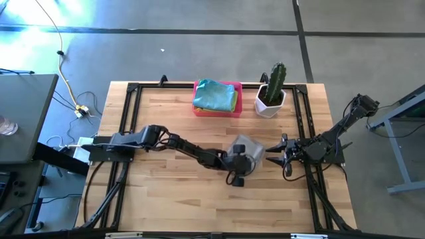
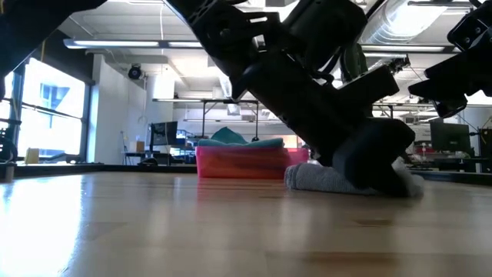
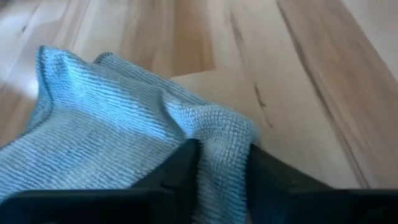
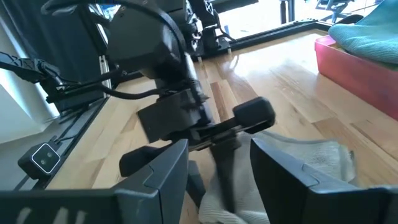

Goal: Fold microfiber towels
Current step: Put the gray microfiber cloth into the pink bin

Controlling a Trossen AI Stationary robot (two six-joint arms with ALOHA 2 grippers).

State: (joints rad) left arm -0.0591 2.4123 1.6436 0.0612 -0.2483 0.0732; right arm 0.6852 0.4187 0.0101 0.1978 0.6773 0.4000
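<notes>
A grey microfiber towel lies folded small on the wooden table, a little right of its middle. My left gripper reaches in from the table's left and is shut on the towel. In the low view the towel rests on the table under the dark gripper. My right gripper waits just right of the towel, open and holding nothing. Other towels, teal on top, lie stacked in a pink tray at the far edge. My left gripper pinches a raised fold of the towel between its two fingers; one layer or several, I cannot tell. The fingers slant down from the table's left. The rest of the towel lies folded on the table.
A potted cactus in a white pot stands right of the pink tray at the far edge. A black metal frame runs around the tabletop. Bare wood lies toward the near edge and the left half.
</notes>
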